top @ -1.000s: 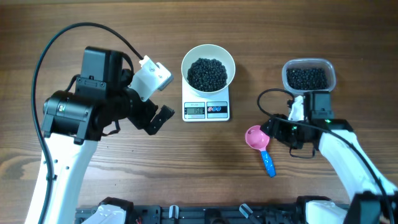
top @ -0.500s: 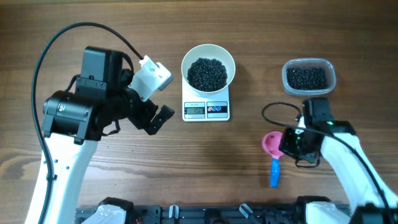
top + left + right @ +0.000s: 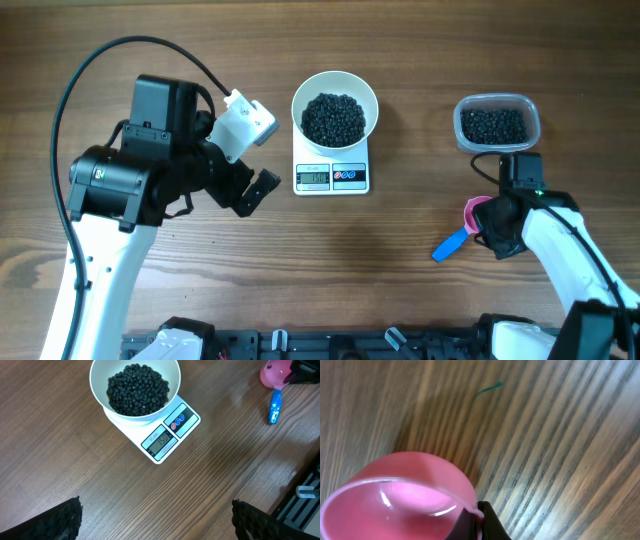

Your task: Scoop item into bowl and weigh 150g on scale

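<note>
Right fingers: clamped shut on rim of small pink plastic scoop.
Left fingers: spread wide, empty.
Surface: brown wood-grain table below.

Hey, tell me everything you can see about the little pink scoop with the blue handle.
The pink scoop is a small round cup of glossy plastic with a flat blue handle. Its cup looks empty. It is at the right side of the table, in front of the clear tub, handle pointing front-left. The right gripper is shut on the cup's rim. Whether it touches the wood is unclear.
</note>
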### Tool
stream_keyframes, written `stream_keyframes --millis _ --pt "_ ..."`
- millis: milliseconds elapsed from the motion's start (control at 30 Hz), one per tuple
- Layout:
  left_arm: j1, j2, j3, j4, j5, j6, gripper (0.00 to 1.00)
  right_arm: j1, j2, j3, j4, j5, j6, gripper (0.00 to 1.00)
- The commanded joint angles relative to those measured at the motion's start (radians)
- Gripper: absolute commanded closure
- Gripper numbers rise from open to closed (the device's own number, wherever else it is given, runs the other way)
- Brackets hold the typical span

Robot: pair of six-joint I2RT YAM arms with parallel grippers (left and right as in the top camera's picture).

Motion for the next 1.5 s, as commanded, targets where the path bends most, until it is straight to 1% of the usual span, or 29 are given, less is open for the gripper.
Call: stream_keyframes --millis 0,67,100,133,167,233,333,433,467,500,567,633,700,767,800,833,867,900,967,1000,1033,1100,1133,1167,1200,1233,1333,1433,1467 --pt "0.006 0.003 0.011 0.000 0.001 0.015 0.00 -0.004 0.029 0.011 0.001 0.076 0.175 0.95" --pt "0.006 0.003 0.011 0.000 0.002 0.015 0.00 -0.010 0.029 0.011 0.039 0.081 0.181 0.93" --pt "0.006 0.003 0.011 0.000 0.001 0.016 0.00 -0.010 0.027 0.011 0.063 0.063 0.180 0.87" --pt "0.006 0.003 0.011 0.000 0.002 0.016 0.00 -0.010 0.026 0.011 0.075 0.039 0.182 0.68" --pt "0.006 0.003 0.011 0.000 0.002 0.016 0.00 -0.010 0.023 0.012 0.076 0.016 0.184 0.43" --pt "0.006 0.003 0.011 0.000 0.002 0.016 0.00 -0.010 -0.013 0.014 0.062 -0.007 0.185 0.00" --pt "0.006 0.003 0.011 0.000 0.002 0.015 0.00 -0.010 -0.127 0.038 0.016 -0.008 0.185 0.00" --pt "0.006 0.003 0.011 0.000 0.001 0.016 0.00 -0.010 -0.301 0.126 -0.177 -0.023 0.243 0.00" --pt "0.006 0.003 0.011 0.000 0.001 0.015 0.00 -0.010 -0.388 0.164 -0.258 -0.071 0.241 0.00" --pt "0.006 0.003 0.011 0.000 0.001 0.016 0.00 -0.010 -0.431 0.181 -0.274 -0.105 0.210 0.00" --pt "0.006 0.003 0.011 0.000 0.002 0.015 0.00 -0.009 -0.579 0.234 -0.209 -0.254 0.022 0.00" --pt "0.006 0.003 0.011 0.000 0.001 0.016 0.00 -0.010 -0.727 0.257 0.002 -0.409 -0.116 0.00" --pt "0.006 0.003 0.011 0.000 0.002 0.015 0.00 -0.010 -0.828 0.257 0.051 -0.426 0.021 0.00" --pt "0.006 0.003 0.011 0.000 0.001 0.015 0.00 -0.010 -0.876 0.257 -0.013 -0.426 0.292 0.00" --pt "0.006 0.003 0.011 0.000 0.002 0.015 0.00 -0.010 -0.876 0.257 -0.031 -0.425 0.391 0.44" --pt "0.006 0.003 0.011 0.000 0.001 0.016 0.00 -0.010 -0.876 0.256 -0.048 -0.436 0.503 0.03" --pt "0.006 0.003 0.011 0.000 0.002 0.015 0.00 -0.010 -0.875 0.256 -0.102 -0.447 0.587 0.00" --pt "0.006 0.003 0.011 0.000 0.002 0.016 0.00 -0.010 -0.875 0.256 -0.164 -0.542 0.596 0.00" --pt "0.006 0.003 0.011 0.000 0.001 0.015 0.00 -0.010 -0.879 0.257 -0.281 -0.609 0.415 0.00" --pt "0.006 0.003 0.011 0.000 0.002 0.015 0.00 -0.010 -0.885 0.257 -0.282 -0.578 0.242 0.00" --pt "0.006 0.003 0.011 0.000 0.001 0.015 0.00 -0.010 -0.908 0.257 -0.204 -0.532 -0.089 0.00" --pt "0.006 0.003 0.011 0.000 0.001 0.015 0.00 -0.010 -0.944 0.257 -0.123 -0.492 -0.601 0.00" --pt "0.006 0.003 0.011 0.000 0.002 0.016 0.00 -0.010 -0.954 0.256 -0.128 -0.443 -0.755 0.00" --pt "0.006 0.003 0.011 0.000 0.001 0.015 0.00 -0.010 -0.956 0.255 -0.132 -0.400 -0.994 0.00" --pt "0.006 0.003 0.011 0.000 0.001 0.015 0.00 -0.010 -0.956 0.253 -0.134 -0.408 -1.170 0.00" --pt "0.006 0.003 0.011 0.000 0.001 0.016 0.00 -0.010 -0.957 0.253 -0.141 -0.409 -1.275 0.00" --pt "0.006 0.003 0.011 0.000 0.001 0.015 0.00 -0.010 -1.020 0.253 -0.146 -0.379 -1.287 0.00" --pt "0.006 0.003 0.011 0.000 0.002 0.015 0.00 -0.010 -1.171 0.253 -0.141 -0.288 -1.094 0.00" --pt "0.006 0.003 0.011 0.000 0.002 0.015 0.00 -0.010 -1.215 0.251 -0.138 -0.285 -1.072 0.01"
